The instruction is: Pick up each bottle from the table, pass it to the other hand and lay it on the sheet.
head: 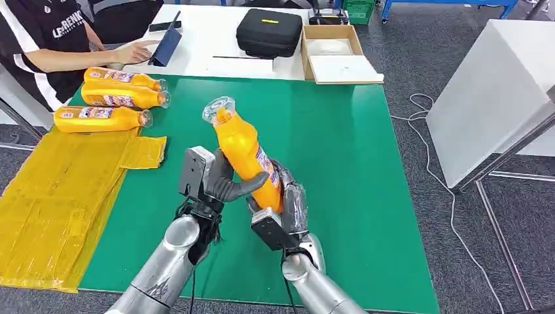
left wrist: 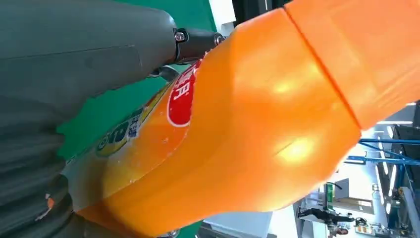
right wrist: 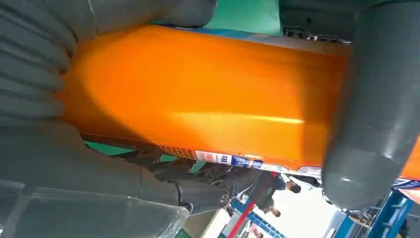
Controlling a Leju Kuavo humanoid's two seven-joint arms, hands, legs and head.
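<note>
**Mid-air handover of an orange bottle above the green bench**

Nearest the camera, the two silver arms rise from the near edge of the bench [head: 340, 163] and meet over its middle. Between them the orange bottle [head: 245, 154] is held clear of the surface, tilted, its clear cap end pointing up and toward the far-left corner. The right hand [head: 283, 196] wraps the lower body, its fingers [right wrist: 188, 191] curled under the labelled side; the left hand [head: 219, 180] closes on the mid-body from the other side, with its thumb [left wrist: 89, 54] laid across the shoulder of the label. Both hands thus grip at once, so the pass is judged under way but not complete.

Three more bottles [head: 108, 98] lie on their sides, side by side, near the far-left corner where the yellow sheet [head: 59, 196] covers the left edge of the bench. A person's hand [head: 134, 52] rests on the white table beyond.

Handling, as a judgement: the bottle looks full, hence fairly heavy for its size, with a stiff plastic wall and a glossy, probably slippery skin. The broad, straight mid-body offers the surest hold; the narrowing neck and cap would give less purchase. Being round, it may roll once laid on the sheet.
</note>
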